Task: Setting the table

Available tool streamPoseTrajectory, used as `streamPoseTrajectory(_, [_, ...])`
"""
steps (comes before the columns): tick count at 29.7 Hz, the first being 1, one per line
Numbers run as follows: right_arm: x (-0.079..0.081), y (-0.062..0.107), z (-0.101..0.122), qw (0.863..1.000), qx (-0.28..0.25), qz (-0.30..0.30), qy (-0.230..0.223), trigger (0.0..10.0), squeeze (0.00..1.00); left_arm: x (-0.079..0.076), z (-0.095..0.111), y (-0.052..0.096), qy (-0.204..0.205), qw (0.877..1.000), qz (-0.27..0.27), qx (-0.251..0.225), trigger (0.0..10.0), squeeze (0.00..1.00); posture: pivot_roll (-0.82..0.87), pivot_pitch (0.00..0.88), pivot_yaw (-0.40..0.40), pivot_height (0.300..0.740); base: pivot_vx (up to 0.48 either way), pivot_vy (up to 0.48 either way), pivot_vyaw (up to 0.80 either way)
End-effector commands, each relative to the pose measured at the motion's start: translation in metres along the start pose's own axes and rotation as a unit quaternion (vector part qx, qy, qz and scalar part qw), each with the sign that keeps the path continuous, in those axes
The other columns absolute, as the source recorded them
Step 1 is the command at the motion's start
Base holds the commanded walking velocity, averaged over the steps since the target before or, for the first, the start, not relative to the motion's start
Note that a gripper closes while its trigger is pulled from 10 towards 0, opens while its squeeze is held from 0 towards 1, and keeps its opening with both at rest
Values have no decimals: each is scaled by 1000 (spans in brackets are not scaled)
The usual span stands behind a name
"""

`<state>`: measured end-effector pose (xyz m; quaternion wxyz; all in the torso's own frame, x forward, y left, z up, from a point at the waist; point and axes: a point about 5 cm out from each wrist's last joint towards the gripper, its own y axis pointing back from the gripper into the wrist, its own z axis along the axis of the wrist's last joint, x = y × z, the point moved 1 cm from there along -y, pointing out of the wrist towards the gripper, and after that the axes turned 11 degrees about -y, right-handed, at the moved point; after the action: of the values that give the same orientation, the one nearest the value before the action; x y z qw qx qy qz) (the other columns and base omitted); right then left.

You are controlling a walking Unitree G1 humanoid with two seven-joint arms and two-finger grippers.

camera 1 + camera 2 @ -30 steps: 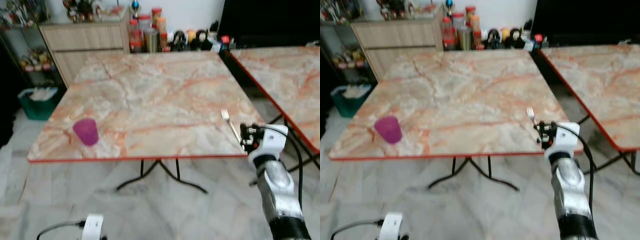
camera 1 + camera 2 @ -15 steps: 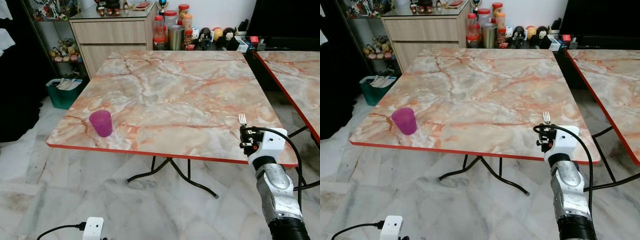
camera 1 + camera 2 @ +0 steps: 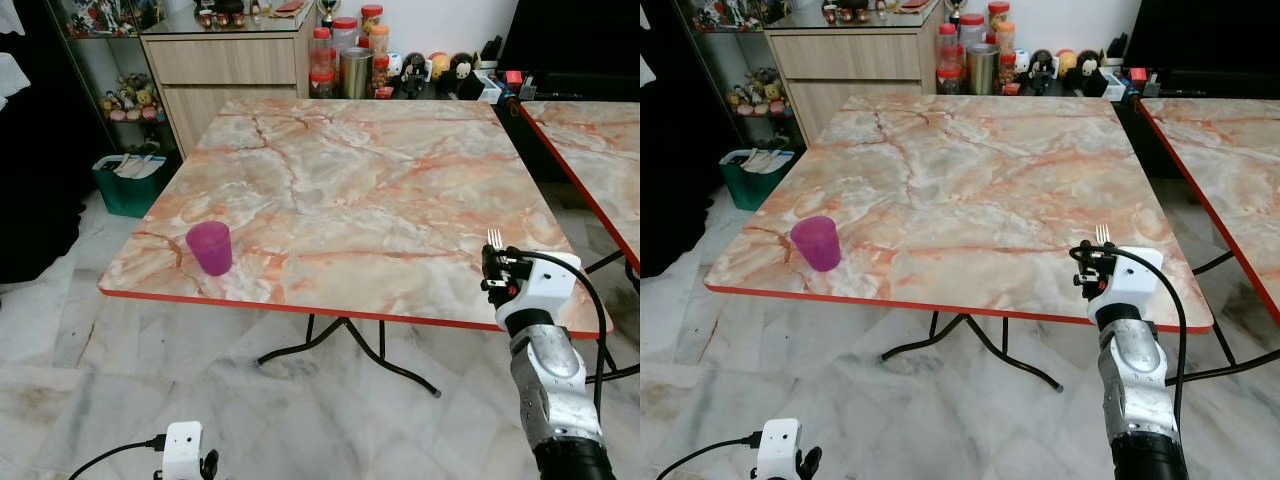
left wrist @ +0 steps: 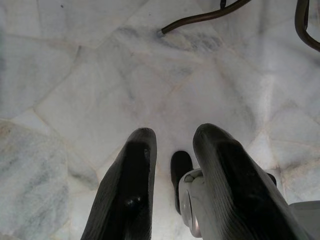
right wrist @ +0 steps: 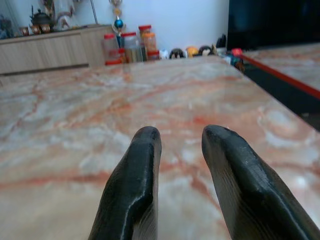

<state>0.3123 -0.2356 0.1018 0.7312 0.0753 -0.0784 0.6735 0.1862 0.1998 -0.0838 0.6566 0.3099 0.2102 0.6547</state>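
A silver fork (image 3: 493,238) lies on the table behind my right gripper (image 3: 495,264), which is partly open and empty; just the tines show. The gripper hovers over the front right corner of the marble table (image 3: 350,190). In the right wrist view its two black fingers (image 5: 135,170) point across the tabletop (image 5: 100,115), and the fork is hidden there. A purple cup (image 3: 210,247) stands upright near the table's front left edge, far from the gripper. My left gripper (image 4: 172,137) hangs idle over the floor, its fingers close together.
A second marble table (image 3: 590,140) stands to the right across a narrow gap. Jars and tins (image 3: 345,65) and a wooden cabinet (image 3: 225,60) line the back wall. A green bin (image 3: 130,180) sits at the left. The table's black legs (image 3: 340,345) stand on marble floor.
The camera has shifted and steadied. The fork has stayed lying on the table, its handle now hidden by my right gripper. The cup has stayed put.
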Motion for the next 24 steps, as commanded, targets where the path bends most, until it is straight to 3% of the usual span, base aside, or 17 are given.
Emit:
streamPoseTrajectory(1, [0,4,-5,1000,6,-4,-2,10000,0,2,-5,1,1,1000,5,17,10000,0,28,0,7,736,0,0,0])
streamPoseTrajectory(13, [-2,5,-4,1000,6,-6,-1,10000,0,1,-11,2,-10,999,-8,36,10000,0,36,0,9,736,0,0,0])
streamPoseTrajectory(21, [6,-2,-1,1000,2,3,-2,10000,0,1,-13,2,-14,999,-12,44,10000,0,27,0,8,736,0,0,0])
streamPoseTrajectory(24, [8,-3,1,1000,0,4,0,10000,0,0,-12,2,-15,999,-15,44,10000,0,22,0,8,736,331,0,0])
